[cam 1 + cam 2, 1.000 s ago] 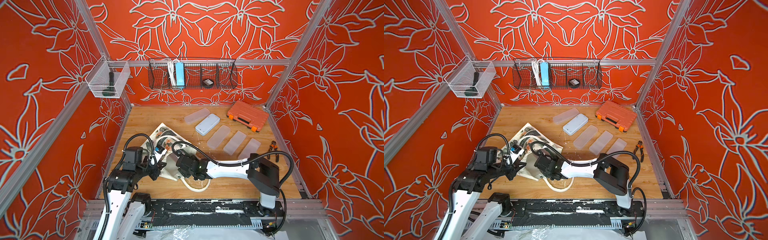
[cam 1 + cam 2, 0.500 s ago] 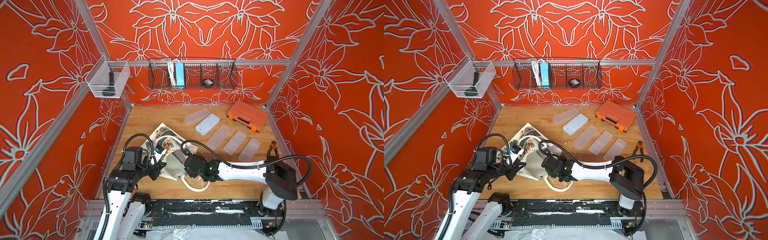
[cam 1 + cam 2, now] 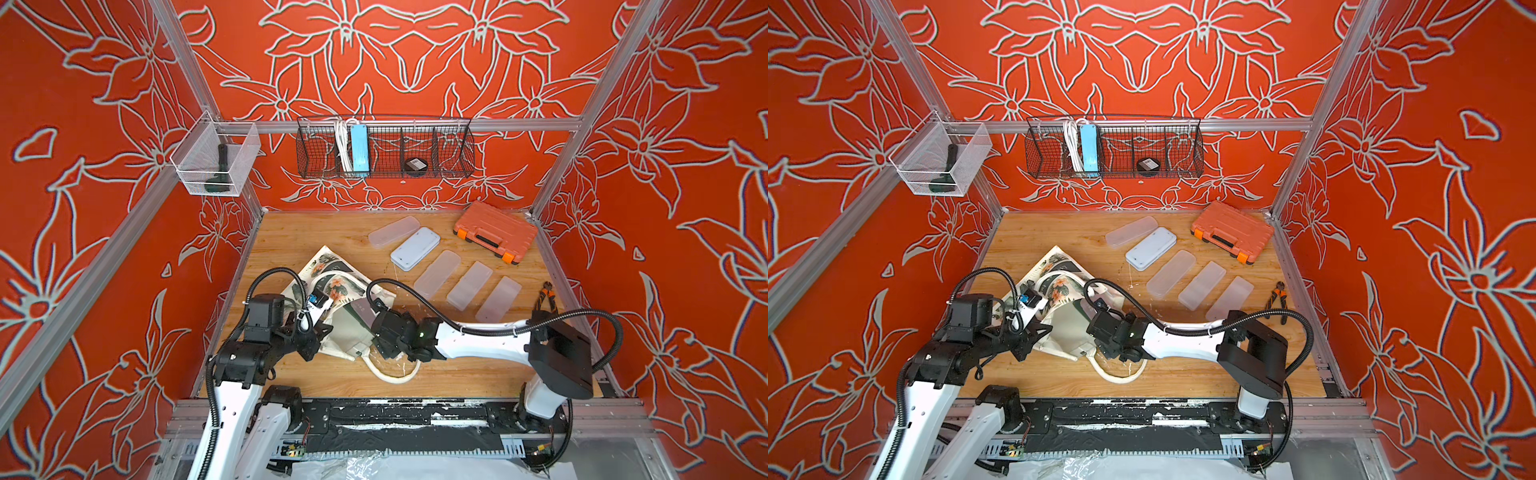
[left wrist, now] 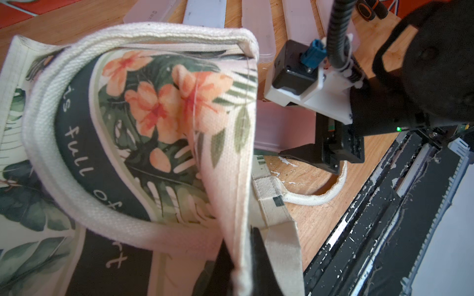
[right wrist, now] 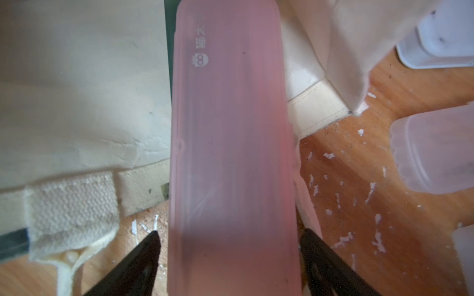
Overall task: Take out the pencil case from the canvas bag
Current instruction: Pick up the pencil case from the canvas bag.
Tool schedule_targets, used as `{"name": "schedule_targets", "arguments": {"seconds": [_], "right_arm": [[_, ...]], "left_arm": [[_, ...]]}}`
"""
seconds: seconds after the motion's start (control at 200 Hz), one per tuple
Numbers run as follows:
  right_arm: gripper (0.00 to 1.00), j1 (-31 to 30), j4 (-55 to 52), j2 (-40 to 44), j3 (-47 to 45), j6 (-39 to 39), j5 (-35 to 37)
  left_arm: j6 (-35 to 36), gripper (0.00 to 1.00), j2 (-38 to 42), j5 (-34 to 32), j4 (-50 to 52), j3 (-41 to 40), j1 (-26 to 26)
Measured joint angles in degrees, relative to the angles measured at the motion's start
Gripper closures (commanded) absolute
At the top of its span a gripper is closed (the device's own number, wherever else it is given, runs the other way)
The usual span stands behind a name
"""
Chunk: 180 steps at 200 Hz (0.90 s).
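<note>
The canvas bag (image 3: 345,332) lies crumpled on the wooden table's near left, with its floral panel (image 4: 159,107) lifted. My left gripper (image 4: 242,258) is shut on the bag's raised cloth edge. A translucent pink pencil case (image 5: 230,153) sticks out of the bag's mouth; its far end rests on the bag's cloth (image 5: 77,89) and its near end is over the wood. My right gripper (image 5: 229,234) straddles the case's near end, open, with a small gap showing beside each fingertip. In both top views the right gripper (image 3: 374,328) sits at the bag's right side and the case (image 3: 1086,309) shows only as a sliver.
Several frosted cases (image 3: 436,274) and a white one (image 3: 415,248) lie mid-table. An orange tool case (image 3: 494,230) sits at the back right and pliers (image 3: 545,295) by the right wall. A loose bag handle (image 3: 395,376) loops toward the front edge. A wire basket (image 3: 384,147) hangs behind.
My right arm has drawn back to the right, sliding the pink case further out of the bag, and its jaws have now widened off the case. The left arm holds still.
</note>
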<state>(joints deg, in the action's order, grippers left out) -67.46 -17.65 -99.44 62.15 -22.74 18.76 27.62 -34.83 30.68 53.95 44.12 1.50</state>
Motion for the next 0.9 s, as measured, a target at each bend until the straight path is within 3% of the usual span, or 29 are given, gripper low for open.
{"name": "schedule_targets", "arguments": {"seconds": [0.555,0.901], "right_arm": [[0.04,2.25,-6.56,-7.82,10.27,0.48,-1.68],[0.17,2.64,-9.46,-9.33,12.22,0.59,-1.05]], "left_arm": [[0.02,1.00,0.15,0.04,-0.04,-0.07,-0.04],[0.02,1.00,0.15,-0.02,-0.09,-0.07,-0.07]]}}
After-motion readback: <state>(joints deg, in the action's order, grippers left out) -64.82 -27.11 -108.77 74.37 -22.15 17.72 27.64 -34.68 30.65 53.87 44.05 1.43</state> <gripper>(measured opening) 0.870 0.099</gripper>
